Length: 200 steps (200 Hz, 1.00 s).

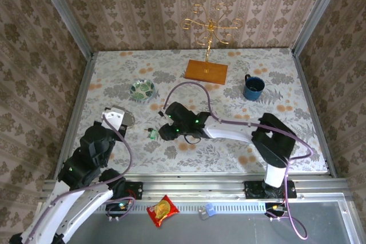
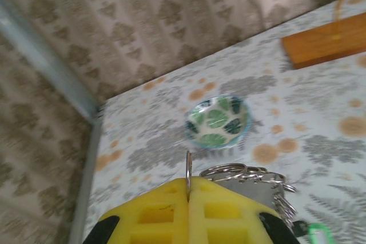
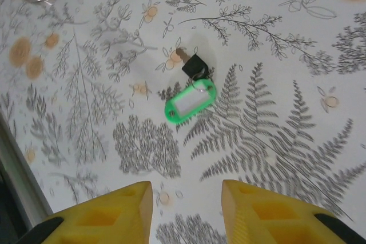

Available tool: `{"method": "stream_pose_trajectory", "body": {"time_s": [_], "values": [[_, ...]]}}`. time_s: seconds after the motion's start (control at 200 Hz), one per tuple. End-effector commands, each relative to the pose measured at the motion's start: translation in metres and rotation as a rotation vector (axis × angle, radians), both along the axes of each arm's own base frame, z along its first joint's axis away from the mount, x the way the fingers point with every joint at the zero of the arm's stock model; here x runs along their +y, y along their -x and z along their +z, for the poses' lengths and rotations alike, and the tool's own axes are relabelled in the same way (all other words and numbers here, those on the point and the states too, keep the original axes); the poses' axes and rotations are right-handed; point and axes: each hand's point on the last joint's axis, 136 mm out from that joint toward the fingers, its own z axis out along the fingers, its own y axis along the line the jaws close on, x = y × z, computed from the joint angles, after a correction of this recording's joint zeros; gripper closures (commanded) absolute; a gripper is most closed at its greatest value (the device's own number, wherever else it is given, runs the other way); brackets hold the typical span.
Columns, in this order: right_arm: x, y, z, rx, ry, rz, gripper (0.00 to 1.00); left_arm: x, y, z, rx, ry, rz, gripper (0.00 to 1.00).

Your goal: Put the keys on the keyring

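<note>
My left gripper (image 2: 188, 186) is shut on a thin metal ring (image 2: 187, 167) that stands on edge between its yellow fingers. Just to its right lies the rest of the keyring (image 2: 251, 182), a grey flat piece with several linked rings. From above, the left gripper (image 1: 114, 120) sits at the table's left with the keyring (image 1: 124, 117). One of the keys (image 3: 193, 64), black-headed with a bright green tag (image 3: 190, 102), lies flat on the table. My right gripper (image 3: 187, 204) hovers open just short of the tag, nothing between its fingers. In the top view the right gripper (image 1: 164, 131) is beside the key (image 1: 152, 135).
A patterned bowl (image 1: 142, 89) sits beyond the left gripper. A gold wire stand on a wooden base (image 1: 206, 71) is at the back, a blue mug (image 1: 253, 87) to the right. A red snack packet (image 1: 163, 210) lies on the front rail.
</note>
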Motion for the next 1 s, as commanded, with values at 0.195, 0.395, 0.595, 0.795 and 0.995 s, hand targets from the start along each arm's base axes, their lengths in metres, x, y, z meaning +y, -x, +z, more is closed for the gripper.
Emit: {"method": "stream_pose_trajectory", "body": {"time_s": [0.195, 0.395, 0.595, 0.795, 0.995], "values": [[0.033, -0.025, -0.036, 0.045, 0.166, -0.032, 0.59, 0.042, 0.014, -0.007, -0.032, 0.019, 0.170, 1.00], [0.041, -0.039, -0.061, -0.049, 0.346, 0.011, 0.58, 0.042, 0.016, -0.004, -0.039, 0.031, 0.166, 1.00], [0.047, -0.044, -0.073, -0.099, 0.425, 0.033, 0.59, 0.043, 0.016, -0.002, -0.047, 0.035, 0.169, 1.00], [0.047, -0.040, -0.076, -0.137, 0.479, 0.051, 0.65, 0.041, 0.015, -0.002, -0.049, 0.042, 0.158, 1.00], [0.032, -0.037, -0.067, -0.151, 0.511, 0.044, 0.77, 0.036, 0.014, -0.002, -0.048, 0.039, 0.135, 1.00]]}}
